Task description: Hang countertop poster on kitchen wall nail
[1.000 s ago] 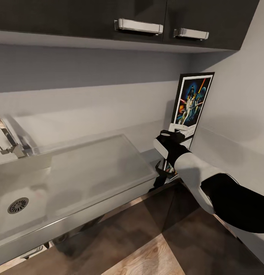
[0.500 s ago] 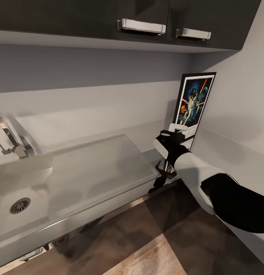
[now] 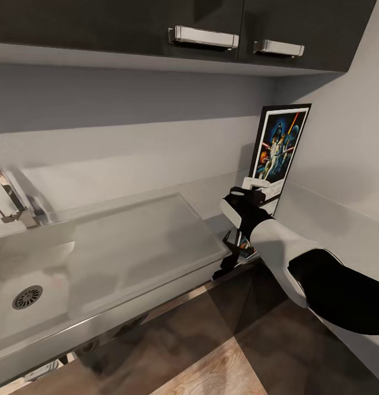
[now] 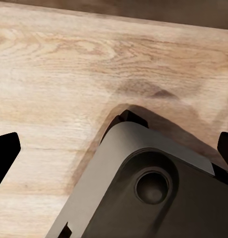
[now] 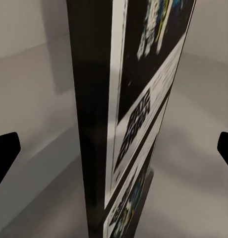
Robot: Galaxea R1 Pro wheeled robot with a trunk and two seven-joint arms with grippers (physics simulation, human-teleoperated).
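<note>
Poster point(image 3: 278, 149) stands upright in the countertop's point(image 3: 320, 207) back corner, leaning on the wall, so right gripper point(image 3: 254, 193) meets its near edge with jaws spread, not yet clamped.

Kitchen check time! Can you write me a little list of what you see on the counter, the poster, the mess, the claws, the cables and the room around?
Surface: grey countertop with a steel sink, drain and tap.
Job's things: poster standing upright in the corner; nails too small to make out.
Clutter: nothing seen.
Claws: right claw at the poster's lower edge, fingers wide apart; left claw open above the wooden floor.
Cables: nothing seen.
Surroundings: dark cupboards with metal handles, grey walls.
</note>
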